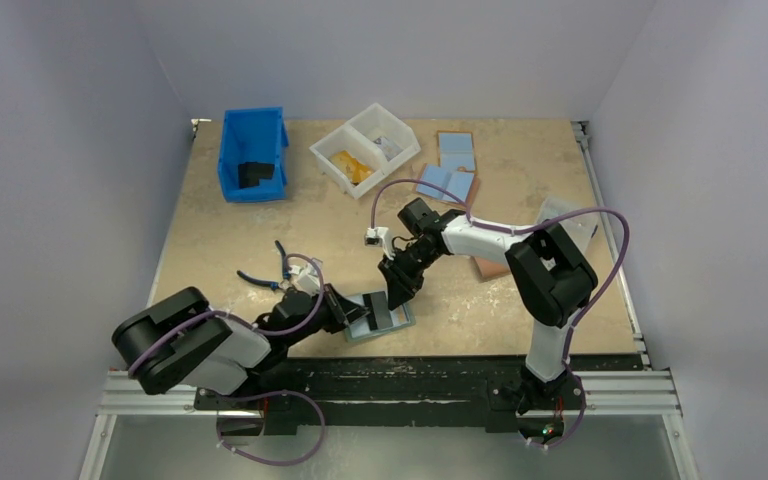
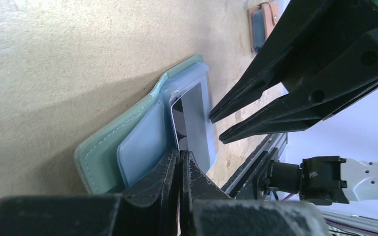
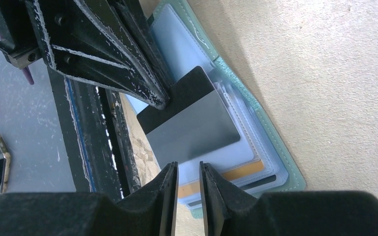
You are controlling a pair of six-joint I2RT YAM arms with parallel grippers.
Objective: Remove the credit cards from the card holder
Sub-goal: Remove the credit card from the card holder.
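Note:
The teal card holder (image 1: 405,318) lies open on the table near the front edge, its clear sleeves fanned out. It also shows in the left wrist view (image 2: 98,157) and the right wrist view (image 3: 275,142). A dark credit card (image 3: 192,123) sticks out of the sleeves, tilted; it also shows in the left wrist view (image 2: 196,118). My left gripper (image 2: 180,158) is shut on this card's corner. A tan-orange card (image 3: 243,169) sits inside a lower sleeve. My right gripper (image 3: 187,172) hovers just above the sleeves, its jaws narrowly apart and empty.
A blue bin (image 1: 253,155) and a white divided tray (image 1: 365,148) stand at the back. Light-blue-and-brown wallets (image 1: 450,165) lie at the back right. A salmon wallet (image 2: 265,22) lies by the right arm. Blue-handled pliers (image 1: 270,270) lie left of the card holder.

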